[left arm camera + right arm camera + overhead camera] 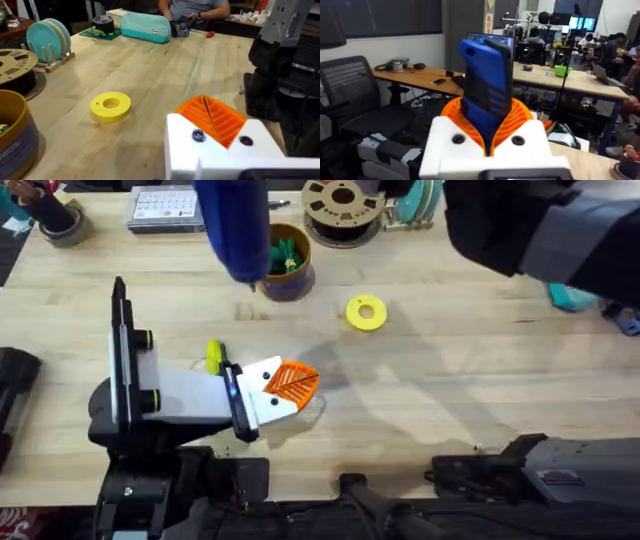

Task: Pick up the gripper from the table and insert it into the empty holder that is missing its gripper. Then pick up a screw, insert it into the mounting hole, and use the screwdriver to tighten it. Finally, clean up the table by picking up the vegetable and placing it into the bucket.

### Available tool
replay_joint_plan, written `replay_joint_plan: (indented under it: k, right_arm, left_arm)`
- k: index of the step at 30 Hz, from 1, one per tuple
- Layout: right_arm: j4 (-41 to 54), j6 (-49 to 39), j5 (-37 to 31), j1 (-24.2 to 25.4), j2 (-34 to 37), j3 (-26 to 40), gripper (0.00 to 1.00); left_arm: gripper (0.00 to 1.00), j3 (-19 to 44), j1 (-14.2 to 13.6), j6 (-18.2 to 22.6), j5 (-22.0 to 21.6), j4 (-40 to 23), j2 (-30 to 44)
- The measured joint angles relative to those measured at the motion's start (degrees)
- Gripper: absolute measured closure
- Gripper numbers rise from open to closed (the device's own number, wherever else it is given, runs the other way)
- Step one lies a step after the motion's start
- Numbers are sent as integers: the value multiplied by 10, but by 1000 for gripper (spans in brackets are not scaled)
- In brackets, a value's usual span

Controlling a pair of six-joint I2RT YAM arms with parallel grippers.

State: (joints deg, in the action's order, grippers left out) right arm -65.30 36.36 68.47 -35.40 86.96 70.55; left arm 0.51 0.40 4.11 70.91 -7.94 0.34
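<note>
Overhead looks down; low left wrist shares its yellow disc (pixel 366 313); right wrist seemingly faces the room.

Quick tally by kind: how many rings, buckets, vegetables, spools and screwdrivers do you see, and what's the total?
yellow ring: 1
bucket: 1
vegetable, in the bucket: 1
spool: 1
screwdriver, held by the right arm: 1
Total: 5

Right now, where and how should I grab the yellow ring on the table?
Come straight down from above on the yellow ring: it lies flat on the table, too low for a side pinch. Probably put one finger through its centre hole, the other outside the rim.
</note>
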Motion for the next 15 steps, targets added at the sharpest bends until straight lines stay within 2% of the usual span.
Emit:
replay_joint_plan:
  k: [15]
  right_arm:
    - [0, -9, 4, -19, 0, -36, 977]
  left_arm:
    - [997, 0, 0, 0, 0, 0, 0]
